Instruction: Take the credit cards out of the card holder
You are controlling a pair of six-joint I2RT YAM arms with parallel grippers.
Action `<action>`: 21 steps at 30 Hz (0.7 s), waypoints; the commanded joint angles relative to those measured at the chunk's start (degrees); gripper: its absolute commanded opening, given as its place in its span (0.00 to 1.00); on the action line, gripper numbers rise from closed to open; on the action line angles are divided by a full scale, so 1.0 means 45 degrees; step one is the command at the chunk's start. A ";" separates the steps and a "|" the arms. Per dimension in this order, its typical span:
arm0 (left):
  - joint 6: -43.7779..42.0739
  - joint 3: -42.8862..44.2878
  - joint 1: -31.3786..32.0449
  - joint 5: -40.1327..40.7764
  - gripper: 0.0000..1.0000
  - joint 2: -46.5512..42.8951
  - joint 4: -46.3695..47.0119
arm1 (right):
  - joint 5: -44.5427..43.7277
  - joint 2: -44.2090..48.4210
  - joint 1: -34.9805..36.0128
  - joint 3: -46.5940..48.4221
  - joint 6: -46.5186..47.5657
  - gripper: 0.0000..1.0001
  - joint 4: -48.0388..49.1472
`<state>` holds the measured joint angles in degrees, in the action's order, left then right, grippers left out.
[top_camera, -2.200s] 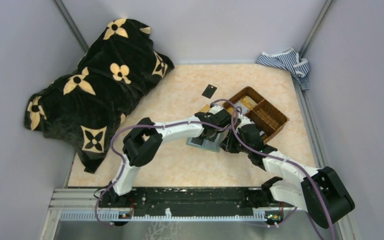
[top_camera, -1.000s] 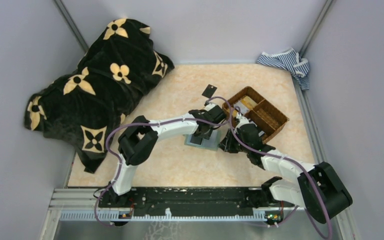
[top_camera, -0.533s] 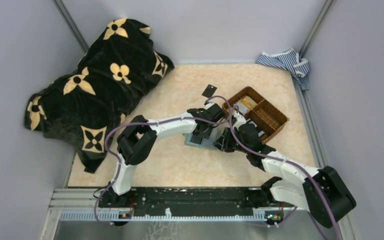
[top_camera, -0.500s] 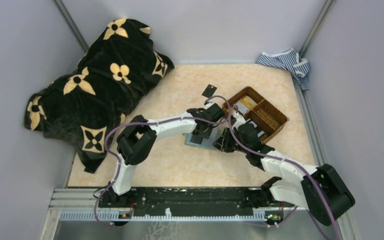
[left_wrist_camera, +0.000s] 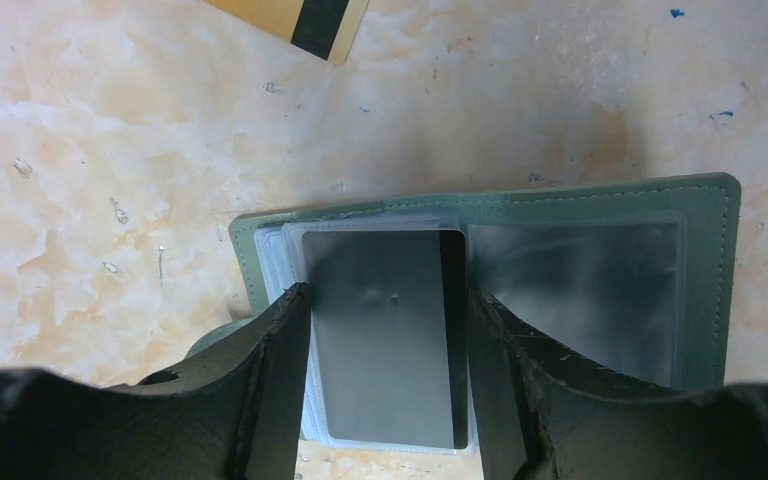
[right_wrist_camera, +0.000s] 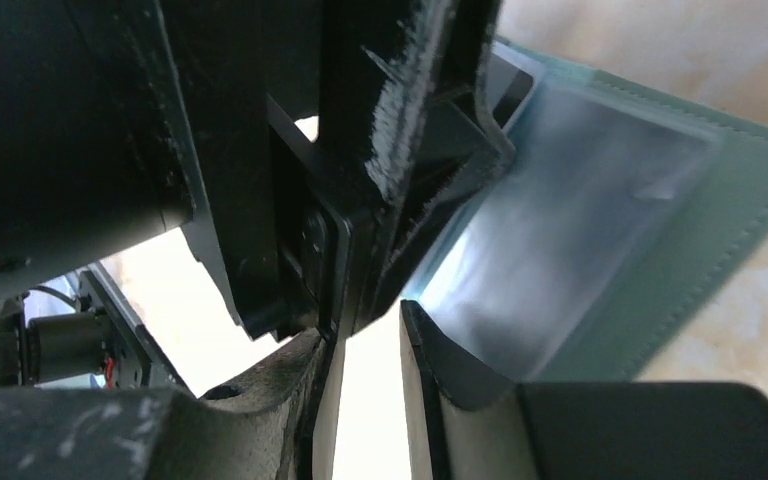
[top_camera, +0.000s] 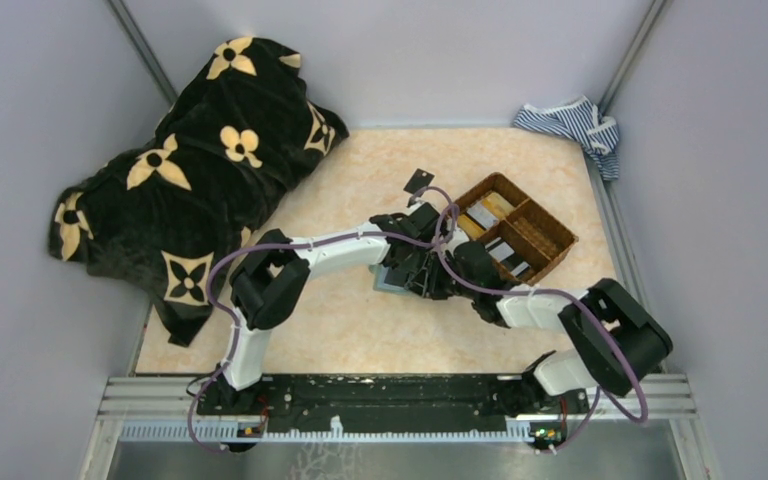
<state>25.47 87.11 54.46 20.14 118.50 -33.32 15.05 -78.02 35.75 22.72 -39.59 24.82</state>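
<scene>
Both grippers are working the same spot.

Left gripper (left_wrist_camera: pixel 388 300): jaws wide. Its black fingers (left_wrist_camera: pixel 270 380) straddle a pale grey rectangular plastic credit card (left_wrist_camera: pixel 380 340), one finger along each long edge. Can't tell if they pinch it or just press down beside it. The card has a dark strip along one long edge and sits in a clear plastic sleeve on one half of the sage-green bifold card holder (left_wrist_camera: pixel 705 205). The holder lies open and flat. Its other half has a second clear pocket (left_wrist_camera: pixel 580 290), contents unreadable under glare.

Right gripper (right_wrist_camera: pixel 370 325): jaws narrow. Only bright counter shows through the slim gap, nothing seen between the fingers (right_wrist_camera: pixel 440 370). Tips are just beside the left gripper's black body and the sleeve edge; contact unclear.

Outward:
- A gold card with a dark stripe (left_wrist_camera: pixel 300 15) lies flat on the beige marble-pattern counter (left_wrist_camera: pixel 110 150), near one edge of the holder, not touching.
- In the top view the holder (top_camera: pixel 388 284) is about mid-counter, mostly covered by both wrists.
- A brown woven divided basket (top_camera: pixel 558 226) sits between the holder and the right edge, with pale flat pieces (top_camera: pixel 482 216) in its compartments; can't tell what they are.
- A small black card (top_camera: pixel 419 181) lies toward the far edge, on its own.
- A black blanket with cream flowers (top_camera: pixel 190 180) covers the far-left corner.
- A blue-white striped cloth (top_camera: pixel 572 125) is bunched in the far-right corner.
</scene>
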 commanded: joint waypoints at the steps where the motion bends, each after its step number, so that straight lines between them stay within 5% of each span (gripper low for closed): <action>1: 0.0419 -0.0481 0.0223 -0.1946 0.25 0.0445 0.0478 | 0.0018 -0.0890 0.0292 0.0771 -0.0188 0.27 0.1779; 21: 0.0543 -0.0700 0.0223 -0.1996 0.25 0.0401 0.0576 | -0.2276 -0.1119 0.0311 0.0670 0.0043 0.25 0.1196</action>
<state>26.41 86.26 53.78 19.66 118.15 -31.05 13.15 -84.29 37.12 23.73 -40.69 30.17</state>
